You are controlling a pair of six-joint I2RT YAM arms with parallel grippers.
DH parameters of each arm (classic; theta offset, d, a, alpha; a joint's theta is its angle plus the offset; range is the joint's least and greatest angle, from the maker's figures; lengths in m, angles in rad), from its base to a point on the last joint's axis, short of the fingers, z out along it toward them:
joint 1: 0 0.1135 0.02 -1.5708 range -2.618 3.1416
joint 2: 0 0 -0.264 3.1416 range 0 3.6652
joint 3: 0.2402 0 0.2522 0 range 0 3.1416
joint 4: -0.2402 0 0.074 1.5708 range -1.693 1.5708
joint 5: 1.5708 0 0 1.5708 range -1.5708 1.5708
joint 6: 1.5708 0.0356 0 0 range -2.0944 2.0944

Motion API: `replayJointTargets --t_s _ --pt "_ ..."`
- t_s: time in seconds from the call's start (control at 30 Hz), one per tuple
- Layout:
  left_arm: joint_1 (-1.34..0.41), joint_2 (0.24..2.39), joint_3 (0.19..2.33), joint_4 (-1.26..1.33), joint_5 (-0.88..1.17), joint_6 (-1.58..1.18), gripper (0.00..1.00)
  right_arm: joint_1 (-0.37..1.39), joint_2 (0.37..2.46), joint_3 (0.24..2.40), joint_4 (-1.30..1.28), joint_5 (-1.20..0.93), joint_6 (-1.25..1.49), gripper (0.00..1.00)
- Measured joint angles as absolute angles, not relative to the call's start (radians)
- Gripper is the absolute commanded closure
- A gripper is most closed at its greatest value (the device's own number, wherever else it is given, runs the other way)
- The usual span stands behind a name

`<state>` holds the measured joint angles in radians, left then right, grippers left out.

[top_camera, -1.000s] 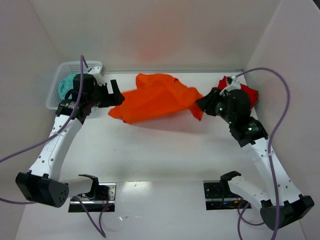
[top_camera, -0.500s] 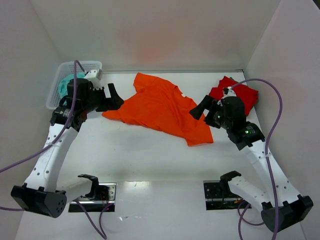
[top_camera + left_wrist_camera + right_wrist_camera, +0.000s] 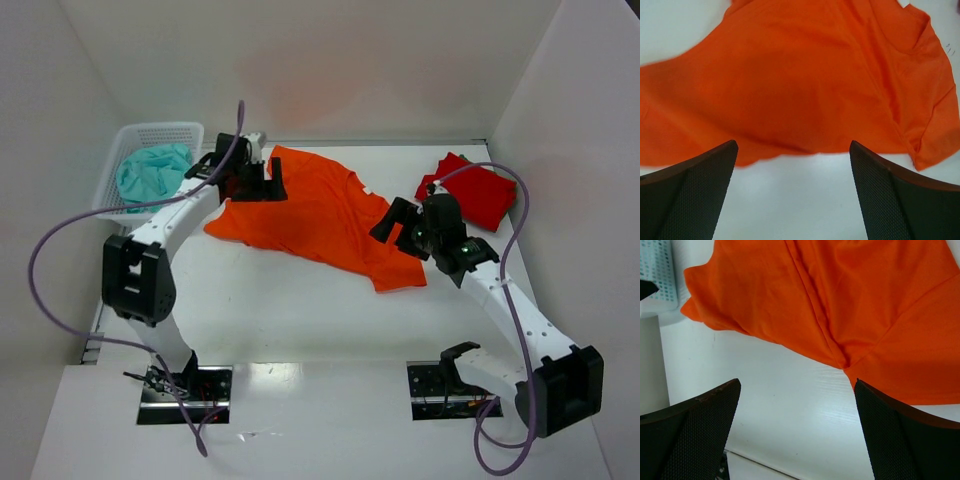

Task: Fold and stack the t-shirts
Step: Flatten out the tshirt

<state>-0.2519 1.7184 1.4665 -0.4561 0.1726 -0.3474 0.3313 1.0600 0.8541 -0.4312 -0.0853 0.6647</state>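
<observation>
The bright orange t-shirt [image 3: 320,215] lies spread out, a little rumpled, across the middle of the table. It fills the top of the left wrist view [image 3: 805,75] and of the right wrist view [image 3: 840,300]. The deeper red t-shirt [image 3: 478,195] lies folded at the back right. My left gripper [image 3: 264,184] is open and empty above the orange shirt's back left part, its jaws wide apart over bare table [image 3: 792,195]. My right gripper [image 3: 392,222] is open and empty above the shirt's right side [image 3: 795,435].
A white mesh basket [image 3: 160,128] stands at the back left with a teal cloth [image 3: 150,172] in it; its corner shows in the right wrist view [image 3: 657,270]. White walls close in the back and both sides. Purple cables loop from both arms.
The right gripper let go of the orange shirt, which dropped from a bunched, lifted shape to lie spread out. The left arm swung back and right over the shirt; the right gripper moved slightly left.
</observation>
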Motion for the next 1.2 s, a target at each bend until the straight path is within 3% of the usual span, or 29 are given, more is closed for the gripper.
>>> replayJointTargets --t_s 0.63,0.93,1.2 --pt "-0.423 2.421 2.211 -0.375 -0.169 -0.437 0.03 0.326 1.131 0.854 -0.359 -0.056 0.657 0.00" --pt "-0.466 2.849 2.883 -0.596 -0.302 -0.473 0.04 0.307 1.129 0.854 -0.363 -0.055 0.653 0.00" --pt "-0.471 2.878 2.965 -0.721 -0.370 -0.481 0.05 0.296 1.119 0.854 -0.371 -0.054 0.653 0.00"
